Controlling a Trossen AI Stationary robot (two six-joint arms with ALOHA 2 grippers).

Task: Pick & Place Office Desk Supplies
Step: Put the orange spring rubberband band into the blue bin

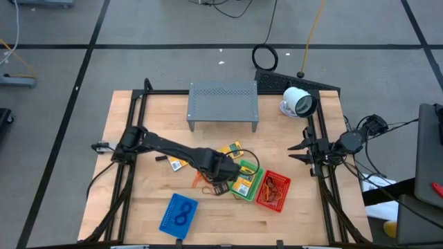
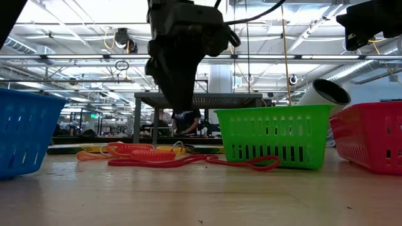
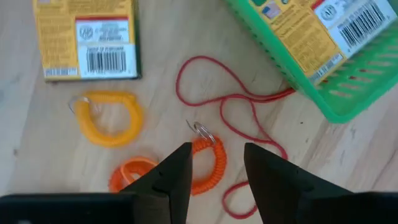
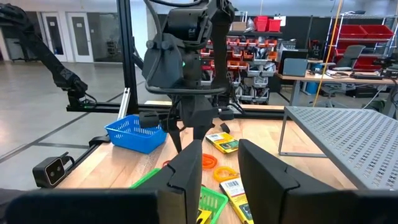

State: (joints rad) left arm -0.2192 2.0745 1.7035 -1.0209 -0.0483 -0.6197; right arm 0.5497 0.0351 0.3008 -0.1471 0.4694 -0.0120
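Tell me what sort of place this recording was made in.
Probably an industrial lab or workshop: a wooden table on a taped concrete floor, red storage bins and workbenches behind, exposed ceiling pipes overhead.

Orange coil band, green basket

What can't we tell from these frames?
- Green basket contents: high view, left gripper covers part; left wrist view, edge cuts it off.
- Red basket contents: too small in the high view; wall hides them in the low view.
- Orange coil: left wrist view, fingers hide part.
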